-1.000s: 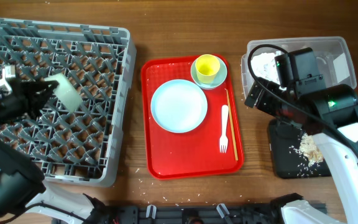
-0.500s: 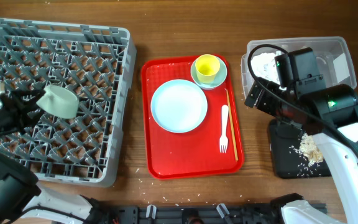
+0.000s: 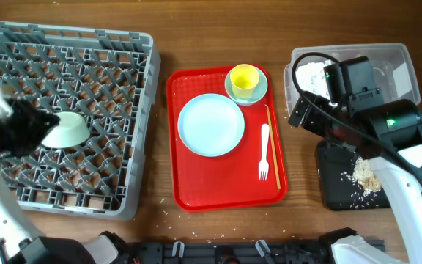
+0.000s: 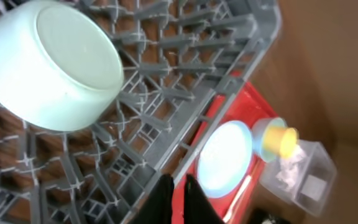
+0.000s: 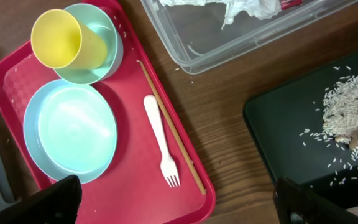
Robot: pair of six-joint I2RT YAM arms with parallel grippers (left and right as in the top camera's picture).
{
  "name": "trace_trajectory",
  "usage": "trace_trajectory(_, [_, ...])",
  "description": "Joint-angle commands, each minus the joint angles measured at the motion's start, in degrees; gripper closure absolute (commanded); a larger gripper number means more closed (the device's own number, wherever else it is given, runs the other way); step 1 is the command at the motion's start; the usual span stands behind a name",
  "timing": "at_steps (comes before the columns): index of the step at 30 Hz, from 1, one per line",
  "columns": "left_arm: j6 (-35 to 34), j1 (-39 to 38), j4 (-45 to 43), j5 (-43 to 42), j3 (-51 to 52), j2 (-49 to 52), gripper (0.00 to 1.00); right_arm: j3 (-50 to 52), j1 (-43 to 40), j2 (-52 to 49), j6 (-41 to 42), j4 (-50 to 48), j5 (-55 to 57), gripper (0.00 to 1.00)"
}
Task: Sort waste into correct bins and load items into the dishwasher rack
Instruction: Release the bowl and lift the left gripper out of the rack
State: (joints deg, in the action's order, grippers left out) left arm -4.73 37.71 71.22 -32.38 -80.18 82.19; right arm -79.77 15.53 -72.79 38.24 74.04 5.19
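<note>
A pale green bowl (image 3: 66, 130) lies upside down in the grey dishwasher rack (image 3: 123, 44). My left gripper (image 3: 41, 123) sits just left of it, shut and empty; in the left wrist view its fingers (image 4: 166, 199) are pressed together below the bowl (image 4: 55, 65). The right gripper (image 3: 302, 114) hangs open between the red tray and the bins, holding nothing. On the red tray (image 5: 129, 186) are the blue plate (image 5: 70, 134), the yellow cup (image 5: 64, 38) in a second bowl (image 5: 101, 59), the white fork (image 5: 160, 140) and the wooden stick (image 5: 169, 124).
The clear tub (image 3: 409, 55) at the right holds a crumpled napkin (image 5: 229, 9). In front of it, the black tray (image 5: 291, 143) carries rice scraps (image 5: 350, 118). Loose grains dot the wood near the front edge.
The bowl, tilted over the rack a second ago, now rests upside down in it. My left gripper stayed shut and moved toward the front. The right arm has not moved.
</note>
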Motion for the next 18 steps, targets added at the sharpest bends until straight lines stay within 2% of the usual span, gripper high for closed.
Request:
trace_trajectory(1, [-6.7,-6.1,-10.9,11.2,-0.3,4.1,0.96,-0.8,-0.1,-0.2,-0.7,0.0,0.6,0.00])
trace_trajectory(4, [-10.1,-7.1,-14.6,16.2,-0.3,9.7,0.96,-0.8,-0.1,-0.2,-0.7,0.0,0.6,0.00])
trace_trajectory(7, [-10.1,-7.1,-13.9,16.2,-0.3,16.3,0.96,-0.8,-0.1,-0.2,-0.6,-0.1,0.6,0.00])
trace_trajectory(9, [-10.1,-6.3,-12.5,16.4,-0.3,17.2,0.96,-0.8,-0.1,-0.2,-0.7,-0.1,0.6,0.00])
trace_trajectory(15, [-11.3,5.2,-2.3,17.0,-0.3,13.2,0.96,-0.8,-0.1,-0.2,-0.7,-0.1,0.6,0.00])
trace_trajectory(18, [-14.3,10.1,3.0,16.5,-0.3,13.0,0.96,-0.8,-0.1,-0.2,-0.6,0.0,0.6,0.00])
